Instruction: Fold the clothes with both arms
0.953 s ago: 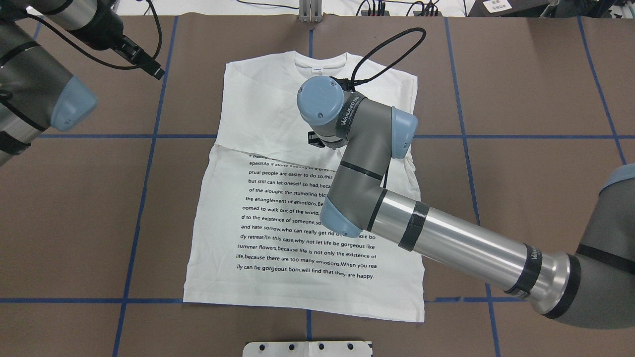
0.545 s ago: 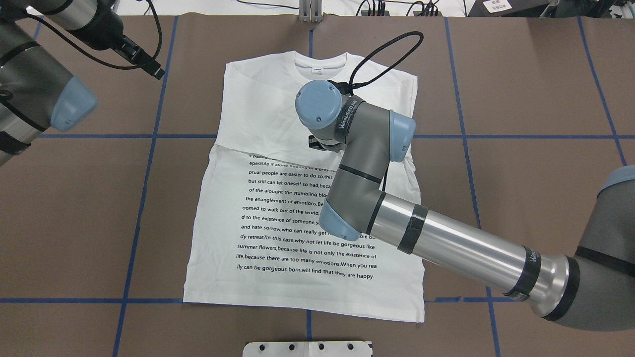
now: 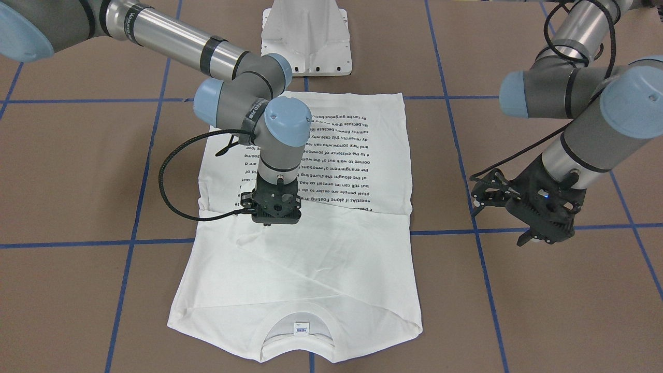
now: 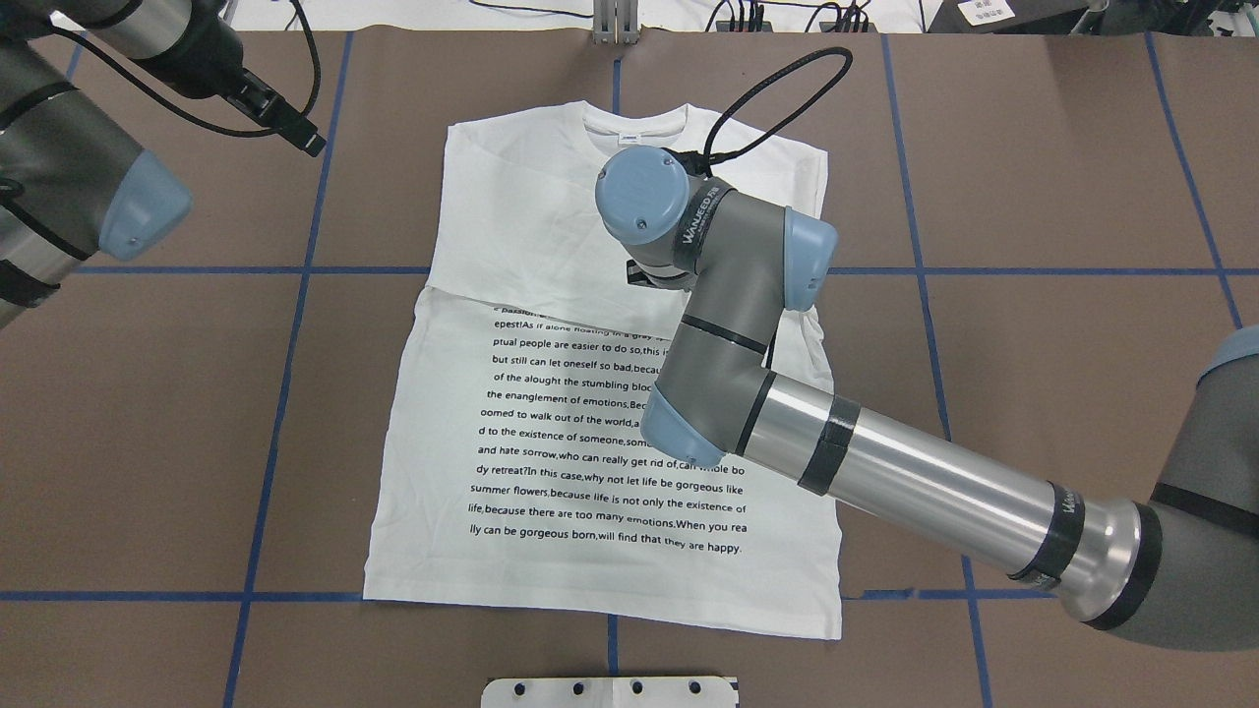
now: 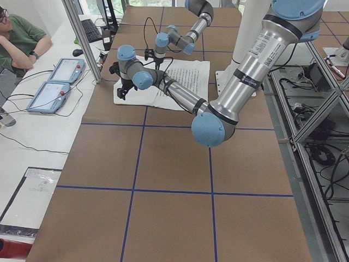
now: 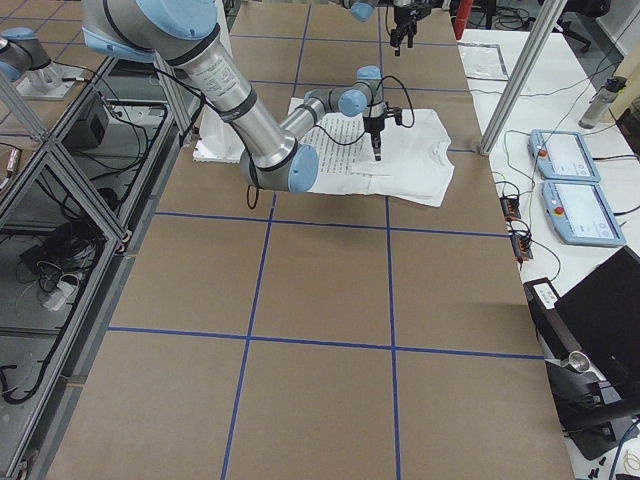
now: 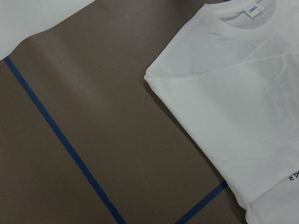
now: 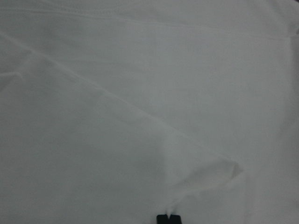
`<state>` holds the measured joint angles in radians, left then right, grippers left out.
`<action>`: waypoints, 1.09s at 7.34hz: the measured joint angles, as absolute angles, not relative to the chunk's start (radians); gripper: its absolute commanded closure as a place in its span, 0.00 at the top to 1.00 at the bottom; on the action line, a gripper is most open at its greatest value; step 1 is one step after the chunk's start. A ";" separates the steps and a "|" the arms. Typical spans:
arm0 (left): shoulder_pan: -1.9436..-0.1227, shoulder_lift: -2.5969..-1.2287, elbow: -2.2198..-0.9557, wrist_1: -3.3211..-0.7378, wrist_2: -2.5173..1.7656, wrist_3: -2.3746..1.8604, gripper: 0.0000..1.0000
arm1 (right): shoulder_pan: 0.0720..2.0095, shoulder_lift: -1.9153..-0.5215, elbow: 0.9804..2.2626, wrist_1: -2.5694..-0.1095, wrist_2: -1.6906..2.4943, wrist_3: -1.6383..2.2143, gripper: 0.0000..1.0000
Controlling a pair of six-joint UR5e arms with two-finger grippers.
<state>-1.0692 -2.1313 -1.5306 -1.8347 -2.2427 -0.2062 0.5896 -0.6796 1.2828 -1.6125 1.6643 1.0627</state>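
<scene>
The white T-shirt [image 4: 551,197] lies flat on the brown table, collar and tag [image 3: 301,328] at the far end and the black print facing up. Its sleeves are folded in over the chest. My right gripper [image 3: 276,220] points straight down onto the shirt's middle, just above the first line of print. The right wrist view shows its fingertips [image 8: 167,218] closed together on a small pucker of cloth, near a folded sleeve corner [image 8: 233,168]. My left gripper [image 3: 538,239] hangs open above bare table beside the shirt's shoulder [image 7: 154,77] and touches nothing.
The white pedestal base [image 3: 305,36] stands at the robot's edge of the table, below the shirt's hem. Blue tape lines [image 4: 285,344] grid the brown tabletop. A seated person [image 5: 22,38] and two teach pendants [image 5: 65,70] are beyond the far edge.
The right wrist drifted slightly left, then shifted back right and a little toward the collar. The shirt lies as before, and the left arm has not moved.
</scene>
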 measured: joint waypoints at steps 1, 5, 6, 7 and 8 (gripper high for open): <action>-1.069 -2.131 -1.533 -1.835 -2.243 -0.209 1.00 | 0.606 -0.712 1.342 -1.657 1.666 1.022 0.00; -1.067 -2.131 -1.547 -1.833 -2.242 -0.217 1.00 | 0.644 -0.895 1.525 -1.691 1.665 0.889 0.00; -1.067 -2.132 -1.549 -1.833 -2.242 -0.218 1.00 | 0.649 -0.909 1.533 -1.689 1.665 0.874 0.23; -1.067 -2.132 -1.552 -1.833 -2.242 -0.218 1.00 | 0.656 -0.918 1.535 -1.687 1.666 0.853 0.99; -1.067 -2.131 -1.557 -1.832 -2.241 -0.218 1.00 | 0.665 -0.926 1.537 -1.686 1.668 0.831 1.00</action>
<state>-1.0665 -2.1313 -1.5569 -1.8322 -2.2410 -0.2178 0.6651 -0.9255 1.5369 -1.6861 1.6677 0.8313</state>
